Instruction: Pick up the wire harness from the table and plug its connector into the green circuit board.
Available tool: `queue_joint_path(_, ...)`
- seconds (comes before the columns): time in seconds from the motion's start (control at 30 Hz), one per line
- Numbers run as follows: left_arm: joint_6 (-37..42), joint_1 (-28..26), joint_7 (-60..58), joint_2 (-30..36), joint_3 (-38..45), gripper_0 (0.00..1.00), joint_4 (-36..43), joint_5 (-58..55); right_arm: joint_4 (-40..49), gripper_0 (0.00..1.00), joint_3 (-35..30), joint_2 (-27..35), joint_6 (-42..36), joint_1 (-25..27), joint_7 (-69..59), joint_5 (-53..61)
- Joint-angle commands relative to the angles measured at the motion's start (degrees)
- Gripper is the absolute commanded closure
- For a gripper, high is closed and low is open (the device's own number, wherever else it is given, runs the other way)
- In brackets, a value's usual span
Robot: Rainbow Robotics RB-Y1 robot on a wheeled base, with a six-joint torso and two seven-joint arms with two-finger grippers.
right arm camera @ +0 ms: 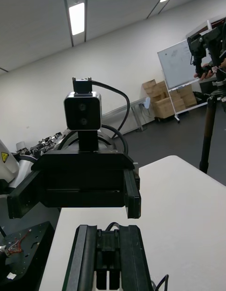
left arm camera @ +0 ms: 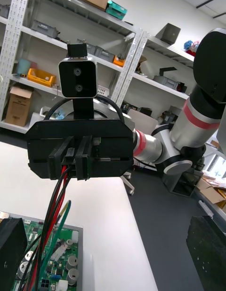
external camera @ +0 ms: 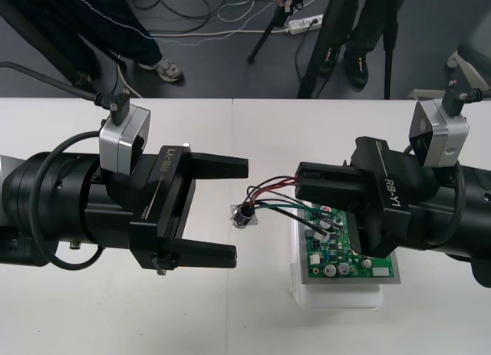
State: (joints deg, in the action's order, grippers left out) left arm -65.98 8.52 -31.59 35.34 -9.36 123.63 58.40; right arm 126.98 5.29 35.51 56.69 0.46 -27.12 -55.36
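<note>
The green circuit board [external camera: 337, 255] is sitting on its white base [external camera: 337, 300] on the surface [external camera: 230, 317]. Over the board's left end the right end effector [external camera: 301, 185] is hovering, its fingers pressed together and pinching the wire harness [left arm camera: 55, 201] by its red and black wires. Those wires are running from the pinch down to the round metal socket; whether the plug is seated in the board cannot be told. The round metal socket [external camera: 244, 215] is hanging in the air just left of the board. Further left of the board, the left end effector [external camera: 239, 211] is hanging with its fingers spread wide.
</note>
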Motion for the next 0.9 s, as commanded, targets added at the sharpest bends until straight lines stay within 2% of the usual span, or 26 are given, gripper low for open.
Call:
queue_joint_path(0.03,-0.64,1.32,2.68,-0.98,1.63,0.00,0.91,1.19,1.07,1.00,0.43,-0.97,-0.61,-0.81,0.23,-0.36)
queue_joint_path(0.9,6.92,4.84,0.39,-2.91,-0.22,0.00,0.82,7.96,4.06,1.00,-0.54,-1.15,-2.19,-0.81,6.12,-7.57)
